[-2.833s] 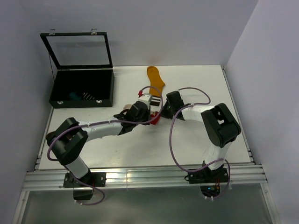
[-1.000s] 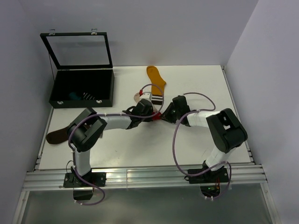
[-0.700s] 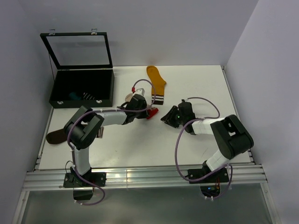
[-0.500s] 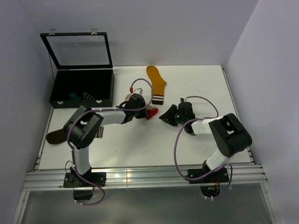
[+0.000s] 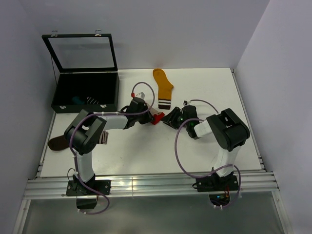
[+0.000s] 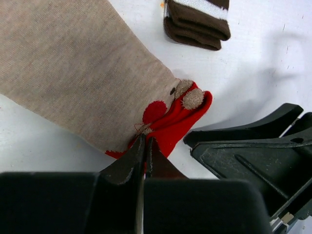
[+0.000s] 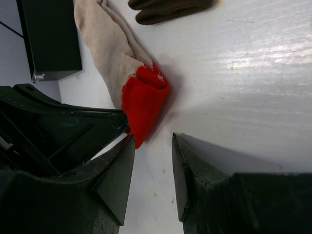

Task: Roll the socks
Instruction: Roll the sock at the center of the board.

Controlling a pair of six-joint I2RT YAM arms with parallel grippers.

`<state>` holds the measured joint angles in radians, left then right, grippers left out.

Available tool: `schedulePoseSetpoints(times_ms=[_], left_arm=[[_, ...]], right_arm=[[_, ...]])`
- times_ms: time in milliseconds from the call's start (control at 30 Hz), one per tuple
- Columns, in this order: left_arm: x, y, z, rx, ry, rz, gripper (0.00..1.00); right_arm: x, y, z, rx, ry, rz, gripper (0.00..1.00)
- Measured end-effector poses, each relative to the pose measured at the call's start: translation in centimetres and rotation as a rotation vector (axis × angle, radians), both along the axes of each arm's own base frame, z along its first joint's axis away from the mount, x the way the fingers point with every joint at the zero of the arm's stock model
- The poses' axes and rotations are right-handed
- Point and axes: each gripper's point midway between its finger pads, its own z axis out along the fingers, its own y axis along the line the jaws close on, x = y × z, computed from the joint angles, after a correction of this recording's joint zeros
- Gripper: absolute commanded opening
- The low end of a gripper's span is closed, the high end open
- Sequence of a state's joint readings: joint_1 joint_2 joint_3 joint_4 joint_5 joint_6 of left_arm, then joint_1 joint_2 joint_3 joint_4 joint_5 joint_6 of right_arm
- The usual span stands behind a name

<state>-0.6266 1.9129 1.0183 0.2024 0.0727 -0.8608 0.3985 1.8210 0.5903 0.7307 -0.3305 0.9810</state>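
1 beige fabric sock [image 6: 73,73] with a red toe is lying largely unrolled on the desk [image 5: 146,151], the left gripper [image 6: 146,144] pinching that toe, the right gripper [image 7: 152,141] hovering half-open beside it; the flat mustard sock [image 5: 163,85] is waiting too.

A black rectangular case [image 5: 85,107] sits at the far-left corner of the white tabletop [image 5: 146,151] — its glass-paned hinged lid [image 5: 82,52] stands open, tilted back toward the pale wall. A ribbed metal rail [image 5: 146,187] runs along the near edge.
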Motion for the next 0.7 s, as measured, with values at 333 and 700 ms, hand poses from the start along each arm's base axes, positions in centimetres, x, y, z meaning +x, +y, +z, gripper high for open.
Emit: schedulePoseSetpoints(times_ms=[333, 700], left_arm=[[-0.1, 0.1, 0.0, -0.023, 0.020, 0.002, 0.00], [-0.5, 0.1, -0.1, -0.050, 0.026, -0.007, 0.00]], right_arm=[[1.1, 0.3, 0.1, 0.032, 0.009, -0.049, 0.44], [2.0, 0.5, 0.0, 0.041, 0.050, -0.087, 0.42]])
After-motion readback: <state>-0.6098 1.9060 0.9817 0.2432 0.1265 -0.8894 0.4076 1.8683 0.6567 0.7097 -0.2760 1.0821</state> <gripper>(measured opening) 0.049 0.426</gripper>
